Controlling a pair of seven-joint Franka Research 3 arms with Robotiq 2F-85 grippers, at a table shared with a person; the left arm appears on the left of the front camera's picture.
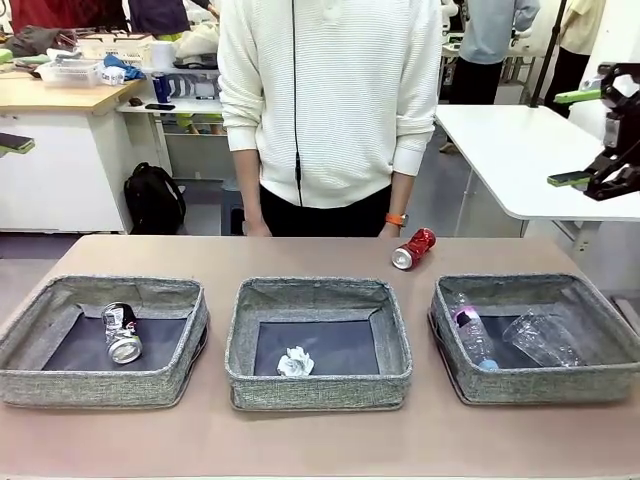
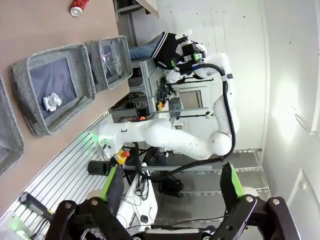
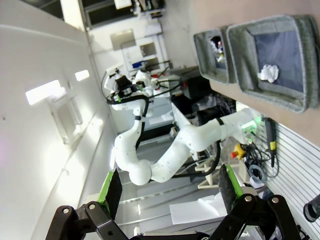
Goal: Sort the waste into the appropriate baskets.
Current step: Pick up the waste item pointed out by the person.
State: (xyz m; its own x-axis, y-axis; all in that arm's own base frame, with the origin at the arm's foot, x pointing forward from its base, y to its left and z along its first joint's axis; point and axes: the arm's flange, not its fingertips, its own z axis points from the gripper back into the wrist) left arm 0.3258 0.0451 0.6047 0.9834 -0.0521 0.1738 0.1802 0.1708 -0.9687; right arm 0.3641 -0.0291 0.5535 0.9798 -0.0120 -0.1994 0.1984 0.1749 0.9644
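Note:
Three grey baskets stand in a row. The left basket [image 1: 100, 388] holds a black-and-silver can [image 1: 122, 333]. A white paper ball [image 1: 295, 362] lies in the middle basket [image 1: 318, 386]. The right basket [image 1: 545, 385] holds a clear bottle [image 1: 472, 336] and a clear cup [image 1: 541, 340]. A red can [image 1: 413, 248] lies on the bare table behind the baskets, close to the person's hand. My right gripper [image 1: 575, 137] hangs open high at the right, holding nothing. My left gripper [image 2: 172, 187] is open and empty too; one green pad [image 1: 15, 144] shows at the left edge.
A person in a white sweater [image 1: 330, 100] stands at the table's far edge, hands low by the edge. A strip of brown tabletop [image 1: 320, 440] runs in front of the baskets. A white table [image 1: 520, 150] stands behind at the right.

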